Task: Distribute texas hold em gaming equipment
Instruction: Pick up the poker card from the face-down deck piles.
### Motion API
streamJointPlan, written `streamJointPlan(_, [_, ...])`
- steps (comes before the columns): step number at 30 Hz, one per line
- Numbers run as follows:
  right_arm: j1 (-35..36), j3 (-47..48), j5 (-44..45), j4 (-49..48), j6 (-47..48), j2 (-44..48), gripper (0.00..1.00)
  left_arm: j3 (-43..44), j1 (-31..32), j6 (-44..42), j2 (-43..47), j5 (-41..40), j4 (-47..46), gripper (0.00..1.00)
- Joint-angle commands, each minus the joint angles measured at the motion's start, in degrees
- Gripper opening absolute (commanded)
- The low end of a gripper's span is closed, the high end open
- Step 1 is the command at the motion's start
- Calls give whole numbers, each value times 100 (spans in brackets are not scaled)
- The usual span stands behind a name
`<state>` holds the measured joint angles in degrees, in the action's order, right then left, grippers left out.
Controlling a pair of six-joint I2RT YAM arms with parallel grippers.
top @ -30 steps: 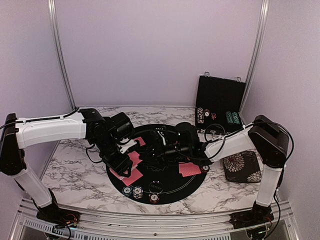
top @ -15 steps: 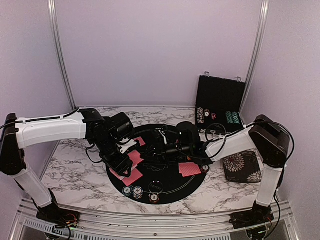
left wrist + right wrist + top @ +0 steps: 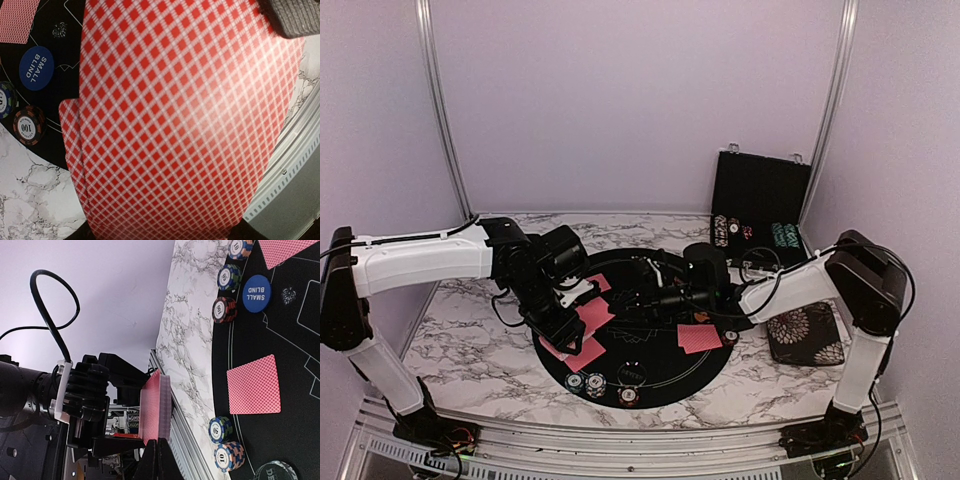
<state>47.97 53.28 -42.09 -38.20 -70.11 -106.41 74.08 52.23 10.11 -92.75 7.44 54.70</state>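
My left gripper is shut on a deck of red-backed cards, held on edge above the left of the black round mat. The deck fills the left wrist view. Reaching in from the right, my right gripper has its fingers shut at the deck's edge, pinching the top card; one grey finger pad lies over the corner. Single cards lie face down on the mat. Chip stacks and a blue small blind button sit at its near rim.
A black hinged chip case stands open at the back right with chips inside. A floral black pad lies right of the mat. More cards lie under the left gripper. The table's metal front rail runs close by.
The right gripper's jaws have closed at the deck's edge and the arm has shifted slightly right. The left arm and deck have not moved.
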Motion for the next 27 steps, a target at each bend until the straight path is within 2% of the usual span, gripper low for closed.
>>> streamJointPlan(1, [-92,-91,3,-267,-84,283,0,-63,8,69,187,-60,63,51])
streamJointPlan(27, [-385,-626,3,-269,-95,748,0,-372,-19,189,309,-147,-60,51])
